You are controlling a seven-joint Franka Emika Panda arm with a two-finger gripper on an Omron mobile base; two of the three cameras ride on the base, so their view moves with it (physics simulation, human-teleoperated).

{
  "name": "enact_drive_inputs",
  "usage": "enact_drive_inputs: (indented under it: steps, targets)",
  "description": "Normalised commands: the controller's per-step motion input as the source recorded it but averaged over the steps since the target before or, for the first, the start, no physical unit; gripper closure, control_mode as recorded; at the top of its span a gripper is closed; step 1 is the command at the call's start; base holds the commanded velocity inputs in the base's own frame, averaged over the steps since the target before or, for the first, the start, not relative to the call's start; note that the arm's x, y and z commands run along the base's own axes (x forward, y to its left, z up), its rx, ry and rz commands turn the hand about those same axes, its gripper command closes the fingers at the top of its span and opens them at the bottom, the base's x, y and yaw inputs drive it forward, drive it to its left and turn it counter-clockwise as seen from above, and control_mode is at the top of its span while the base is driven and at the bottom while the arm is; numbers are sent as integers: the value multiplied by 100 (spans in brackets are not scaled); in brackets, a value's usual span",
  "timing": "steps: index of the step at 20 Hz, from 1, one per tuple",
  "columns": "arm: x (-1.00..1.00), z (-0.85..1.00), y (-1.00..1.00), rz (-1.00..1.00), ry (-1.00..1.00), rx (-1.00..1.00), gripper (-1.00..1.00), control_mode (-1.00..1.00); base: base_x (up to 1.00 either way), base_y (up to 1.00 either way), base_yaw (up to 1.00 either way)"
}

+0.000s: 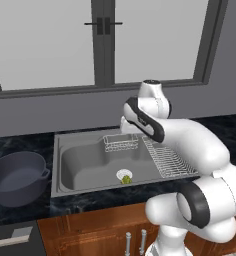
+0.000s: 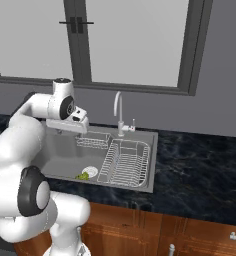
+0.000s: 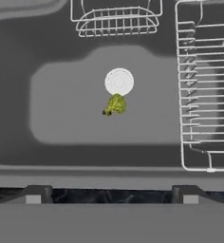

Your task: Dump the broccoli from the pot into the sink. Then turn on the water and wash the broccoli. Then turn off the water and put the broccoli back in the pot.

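While the pot (image 1: 17,177) sits empty, the broccoli (image 3: 116,104) lies in the sink (image 3: 61,109) beneath the open pincer (image 3: 111,193).

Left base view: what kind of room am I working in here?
A kitchen, rendered: a grey steel sink set in a dark marbled countertop, a chrome gooseneck faucet and wooden cabinets below.

Yellow-green broccoli (image 3: 116,104) lies on the plain grey sink (image 3: 61,109), beside the white-rimmed drain (image 3: 119,81). The pot (image 1: 17,177) is dark blue-grey. The table (image 2: 200,170) is black with pale marbling. Both racks (image 2: 125,162) are white wire. The faucet (image 2: 119,112) is chrome.
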Motion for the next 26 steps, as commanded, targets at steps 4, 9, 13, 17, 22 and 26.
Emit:
enact_drive_inputs:
  steps: [4,9,13,17,22,26]
  targets:
    - [0,-59,0,9,0,0,-100,-100,0,0,0]
    - [0,-56,0,8,0,0,-100,-100,0,0,0]
    - [0,-46,0,10,0,0,-100,-100,0,0,0]
    - [1,-44,0,8,0,0,-100,-100,0,0,0]
    - [10,-45,0,8,0,0,-100,-100,0,0,0]
    - [5,-46,0,5,0,0,-100,-100,0,0,0]
